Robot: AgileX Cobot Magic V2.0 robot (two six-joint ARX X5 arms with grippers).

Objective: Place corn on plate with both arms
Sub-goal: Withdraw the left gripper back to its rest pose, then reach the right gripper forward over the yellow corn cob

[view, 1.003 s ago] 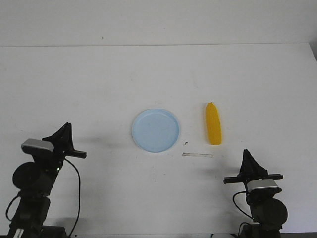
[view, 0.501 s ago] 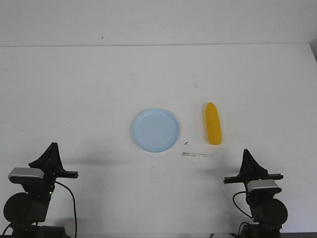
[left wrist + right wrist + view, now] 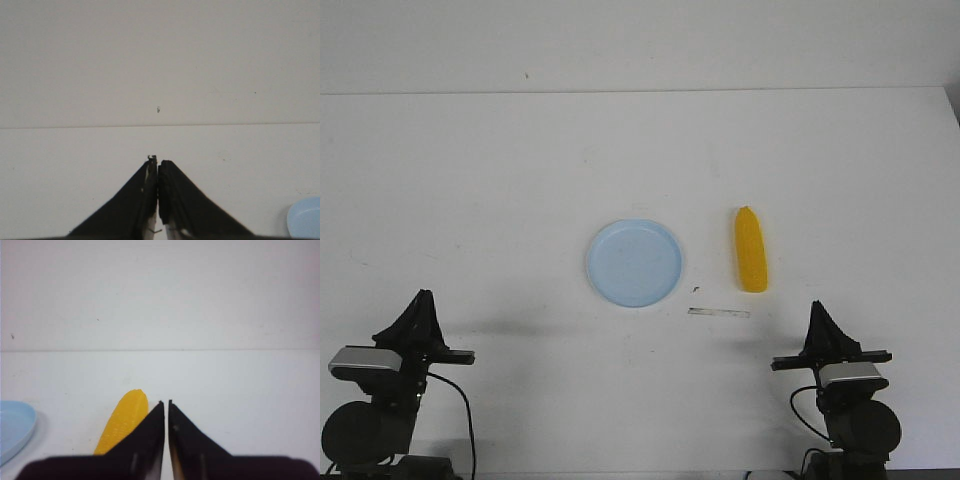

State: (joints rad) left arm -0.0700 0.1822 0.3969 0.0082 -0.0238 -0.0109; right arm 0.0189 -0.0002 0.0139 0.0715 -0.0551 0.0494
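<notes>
Two sets of jaws sit low in the frame, both closed on nothing: the left jaws (image 3: 418,305) at lower left, the right jaws (image 3: 819,314) at lower right. Between them on the white bench (image 3: 500,180), the plate (image 3: 634,262) lies centre-frame; the corn (image 3: 751,250) lies just right of it, above the right jaws and well apart from them.

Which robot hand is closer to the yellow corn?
The right end effector; the corn lies just ahead of it, while the left end effector sits far off.
</notes>
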